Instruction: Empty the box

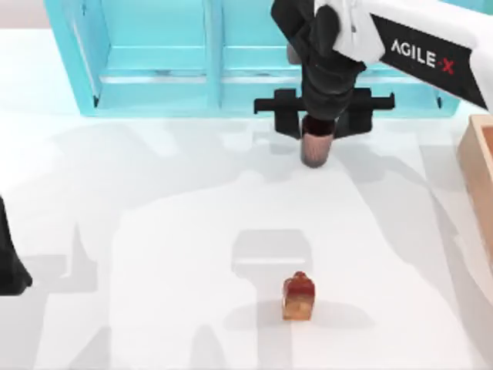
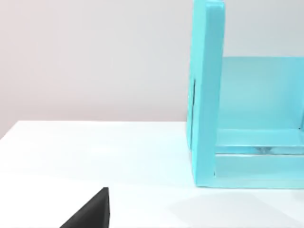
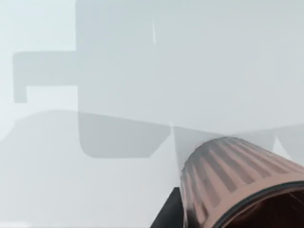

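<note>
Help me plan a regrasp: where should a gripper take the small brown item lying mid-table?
Likely from straight above, fingers closing across the narrower width of the small brown item: it sits alone on the table, sides free. The right gripper holds a ribbed cup.

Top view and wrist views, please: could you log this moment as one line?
right gripper: holds ribbed brown cup above table | left arm: parked, left edge | box: right edge

Rendered simulation test scene: plain white bench (image 1: 154, 231), blank grey backdrop, turquoise shelf unit (image 1: 154, 62) at far edge, flat shadows.
</note>
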You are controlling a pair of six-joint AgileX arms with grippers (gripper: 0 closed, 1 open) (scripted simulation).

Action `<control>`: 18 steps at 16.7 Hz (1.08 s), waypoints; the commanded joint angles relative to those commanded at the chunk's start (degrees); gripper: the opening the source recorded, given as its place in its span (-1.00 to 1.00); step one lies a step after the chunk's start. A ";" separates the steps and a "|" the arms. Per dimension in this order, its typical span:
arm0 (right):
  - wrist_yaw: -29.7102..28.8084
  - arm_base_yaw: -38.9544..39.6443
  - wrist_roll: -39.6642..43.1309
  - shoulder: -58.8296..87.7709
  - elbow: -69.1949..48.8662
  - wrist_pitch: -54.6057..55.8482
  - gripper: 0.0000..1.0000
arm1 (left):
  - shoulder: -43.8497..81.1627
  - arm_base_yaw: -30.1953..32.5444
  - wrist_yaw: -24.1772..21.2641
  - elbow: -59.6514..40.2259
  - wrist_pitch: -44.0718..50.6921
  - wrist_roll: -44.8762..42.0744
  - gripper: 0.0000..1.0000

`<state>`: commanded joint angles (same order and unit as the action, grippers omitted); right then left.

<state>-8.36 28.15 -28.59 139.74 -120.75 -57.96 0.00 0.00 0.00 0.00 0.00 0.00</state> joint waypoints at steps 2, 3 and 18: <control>0.00 0.00 0.00 0.00 0.00 0.00 0.36 | 0.00 0.00 0.00 0.00 0.00 0.00 1.00; 0.00 0.00 0.00 0.00 0.00 0.00 0.51 | 0.00 0.00 0.00 0.00 0.00 0.00 1.00; -0.01 0.08 0.00 0.52 -2.07 -1.65 1.00 | 0.00 0.00 0.00 0.00 0.00 0.00 1.00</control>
<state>-8.37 28.23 -28.59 140.26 -122.82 -59.61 0.00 0.00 0.00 0.00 0.00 0.00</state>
